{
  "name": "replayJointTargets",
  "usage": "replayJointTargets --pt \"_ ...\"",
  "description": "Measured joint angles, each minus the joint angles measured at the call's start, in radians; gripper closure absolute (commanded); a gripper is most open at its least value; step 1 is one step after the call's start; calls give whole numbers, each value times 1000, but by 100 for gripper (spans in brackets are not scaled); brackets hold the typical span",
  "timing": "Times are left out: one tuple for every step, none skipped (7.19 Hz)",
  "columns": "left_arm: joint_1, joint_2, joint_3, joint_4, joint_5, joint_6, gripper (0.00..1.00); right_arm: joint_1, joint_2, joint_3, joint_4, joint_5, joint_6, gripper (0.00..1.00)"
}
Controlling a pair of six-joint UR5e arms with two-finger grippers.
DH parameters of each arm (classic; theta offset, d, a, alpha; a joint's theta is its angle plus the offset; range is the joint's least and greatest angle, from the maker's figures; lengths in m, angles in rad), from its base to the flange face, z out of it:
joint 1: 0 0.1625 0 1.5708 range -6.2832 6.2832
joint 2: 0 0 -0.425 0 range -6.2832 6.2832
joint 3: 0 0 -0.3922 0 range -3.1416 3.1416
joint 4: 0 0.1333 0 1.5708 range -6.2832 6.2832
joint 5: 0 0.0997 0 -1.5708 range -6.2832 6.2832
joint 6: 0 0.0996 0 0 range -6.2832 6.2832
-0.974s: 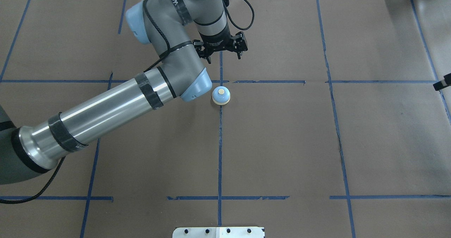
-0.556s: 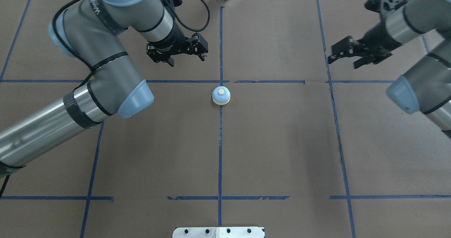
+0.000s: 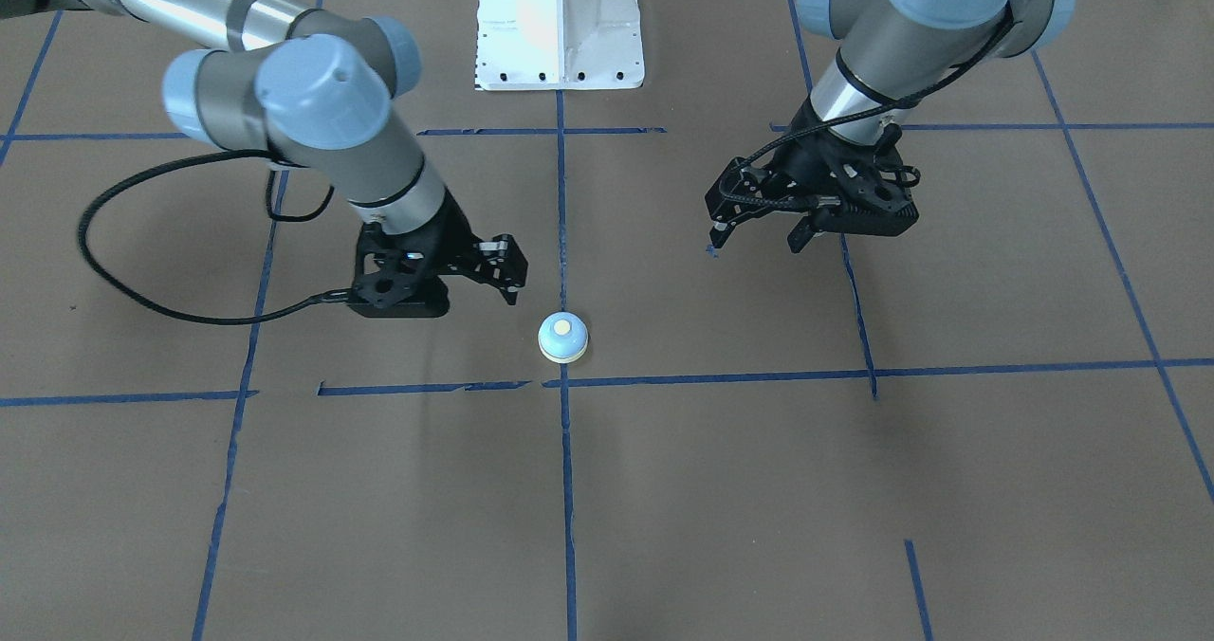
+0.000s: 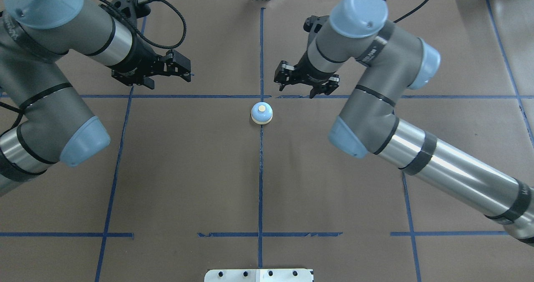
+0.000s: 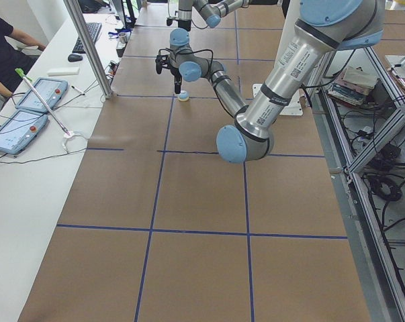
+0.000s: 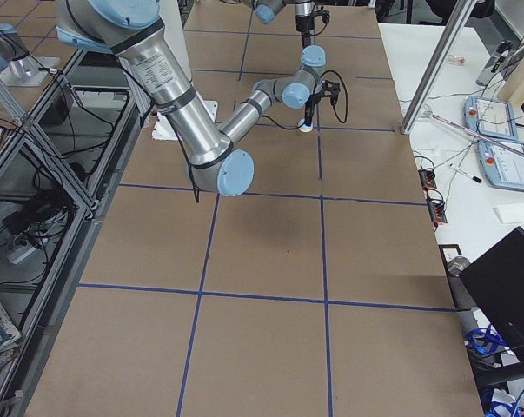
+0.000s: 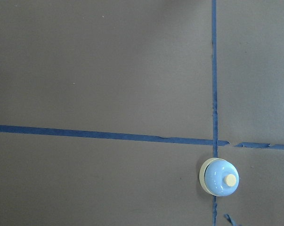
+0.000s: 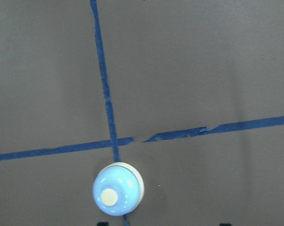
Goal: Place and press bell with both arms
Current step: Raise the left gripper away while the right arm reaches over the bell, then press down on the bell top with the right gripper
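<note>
Plainly, the small light-blue dome-shaped bell (image 4: 262, 113) with its cream base ring and cream round button stood upright on the brown paper-covered table (image 4: 333, 182). It sat on the centre tape line, just on the robot's side of the crossing of blue tape lines (image 4: 261, 96), and neither arm touched it. So placing looked finished and pressing looked like the step in hand.

The black open-frame right gripper (image 4: 303, 88) hung close to that crossing, a little to the robot's right of it, its two fingers spread wide and holding nothing. The black left gripper (image 4: 188, 71) sat well off to the robot's left of the crossing, also parted and empty, probably standing clear.

How high the right gripper hung over the crossing was hard to judge from these angles. The next move called for centring a fingertip over the cream button, then a short straight push down, gentle enough not to skid the light bell off the crossing.
</note>
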Motion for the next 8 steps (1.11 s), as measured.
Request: replayJointTargets --pt "-16 39 -19 0 0 3 0 -27 73 -68 -16 -27 56 100" --pt "-31 85 -35 1 0 27 0 -46 142 -151 -24 -40 84 100" --pt "-44 131 -53 3 1 74 0 -59 193 -223 -27 -48 97 100" --pt "-56 167 -69 6 2 117 0 -64 223 -272 -30 -52 102 100" --pt "-61 187 -79 7 3 138 0 -66 234 -300 -42 -54 103 100" --pt "-61 194 -84 7 3 146 0 -66 238 -313 -58 -55 103 100" --pt "-62 197 -87 7 3 148 0 -68 238 -320 -71 -55 103 100" --pt "-63 198 -90 7 4 149 0 -71 238 -325 -76 -56 103 100"
